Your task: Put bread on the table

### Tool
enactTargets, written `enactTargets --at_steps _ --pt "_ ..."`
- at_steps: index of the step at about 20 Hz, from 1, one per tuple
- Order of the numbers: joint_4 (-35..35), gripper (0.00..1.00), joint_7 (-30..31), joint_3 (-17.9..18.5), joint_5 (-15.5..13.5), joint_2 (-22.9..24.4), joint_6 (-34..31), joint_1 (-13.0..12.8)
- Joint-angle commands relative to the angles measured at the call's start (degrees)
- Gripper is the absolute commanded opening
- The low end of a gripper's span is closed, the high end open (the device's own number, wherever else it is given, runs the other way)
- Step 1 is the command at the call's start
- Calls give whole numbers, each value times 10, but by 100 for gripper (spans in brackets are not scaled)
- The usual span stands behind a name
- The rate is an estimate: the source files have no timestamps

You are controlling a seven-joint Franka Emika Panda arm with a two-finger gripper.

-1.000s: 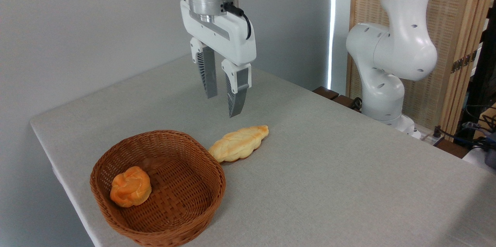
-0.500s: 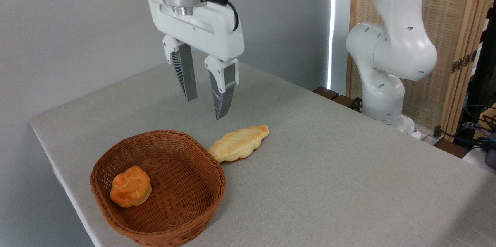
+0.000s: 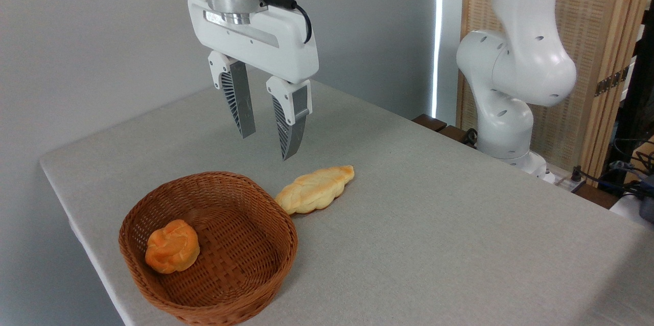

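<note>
The bread (image 3: 314, 189), a long pale-golden braided loaf, lies flat on the light grey table (image 3: 434, 224), its near end touching or almost touching the rim of the wicker basket (image 3: 245, 285). My gripper (image 3: 266, 146) hangs open and empty in the air, up and to the left of the loaf, above the far edge of the basket. Its two ribbed grey fingers (image 3: 239, 106) point down, well apart from the loaf.
A small round orange bun (image 3: 172, 246) rests inside the basket at its left side. The robot's white base (image 3: 511, 86) stands off the table's far right edge. The table's left edge runs close past the basket.
My gripper has moved left and slightly up, away from above the loaf toward the basket. Loaf, basket and bun have stayed put.
</note>
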State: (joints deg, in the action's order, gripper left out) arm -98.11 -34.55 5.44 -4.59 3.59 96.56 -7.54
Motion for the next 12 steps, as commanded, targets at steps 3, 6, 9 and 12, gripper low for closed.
enactTargets --at_steps 3,6,9,12 --pt "14 100 9 -17 11 -4 -21 20" --pt "14 100 -15 -14 19 -4 -19 20" --pt "15 100 -30 -12 18 -5 -19 20" --pt "14 100 -32 -15 19 -6 -19 20"
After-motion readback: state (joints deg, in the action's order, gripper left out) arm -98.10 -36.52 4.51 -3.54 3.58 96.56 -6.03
